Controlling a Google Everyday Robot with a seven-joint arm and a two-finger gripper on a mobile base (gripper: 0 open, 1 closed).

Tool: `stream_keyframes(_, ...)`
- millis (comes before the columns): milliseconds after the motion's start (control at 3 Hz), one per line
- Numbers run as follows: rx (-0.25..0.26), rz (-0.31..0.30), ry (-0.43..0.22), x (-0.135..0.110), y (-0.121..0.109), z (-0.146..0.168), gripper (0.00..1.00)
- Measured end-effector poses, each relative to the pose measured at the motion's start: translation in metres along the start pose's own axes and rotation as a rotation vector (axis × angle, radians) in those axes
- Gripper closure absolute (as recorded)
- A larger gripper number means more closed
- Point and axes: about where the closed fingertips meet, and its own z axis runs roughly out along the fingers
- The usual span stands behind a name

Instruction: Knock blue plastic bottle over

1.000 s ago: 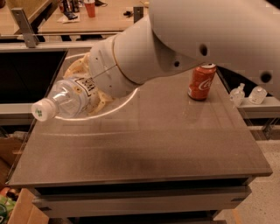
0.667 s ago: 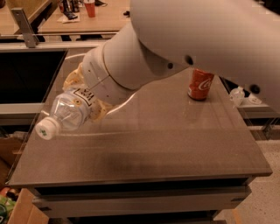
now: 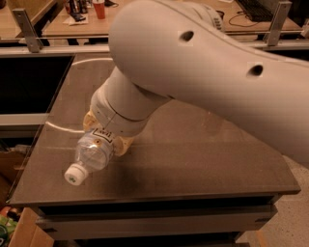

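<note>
The blue plastic bottle (image 3: pixel 93 153) is a clear bottle with a white cap (image 3: pixel 75 174). It is tipped far over near the table's front left corner, cap pointing down and left towards the front edge. My gripper (image 3: pixel 104 140) is at the bottle's base end. Its tan fingers (image 3: pixel 123 144) stand on either side of the bottle and are shut on it. My large white arm (image 3: pixel 203 72) fills the upper right of the view and hides the far part of the table.
The dark table (image 3: pixel 203 164) has its front edge just below the cap and its left edge next to it. A black recess (image 3: pixel 29 82) lies to the left. A cardboard box (image 3: pixel 21 234) stands on the floor. A desk with a red cup (image 3: pixel 99 8) is behind.
The arm has swung towards the front of the table with the bottle. The bottle has tipped further, its cap now lower and nearer the front edge. The red can is now hidden behind the arm.
</note>
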Motion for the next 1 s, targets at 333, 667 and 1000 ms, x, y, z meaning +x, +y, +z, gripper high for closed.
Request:
stream_keyframes(333, -0.072, -0.043, 0.037, 0.011, 0.022, 0.024, 1.00)
stream_keyframes(667, -0.098, -0.059, 0.130, 0.026, 0.036, 0.039, 1.00)
stream_keyframes(1000, -0.106, -0.065, 0.189, 0.036, 0.041, 0.047, 0.84)
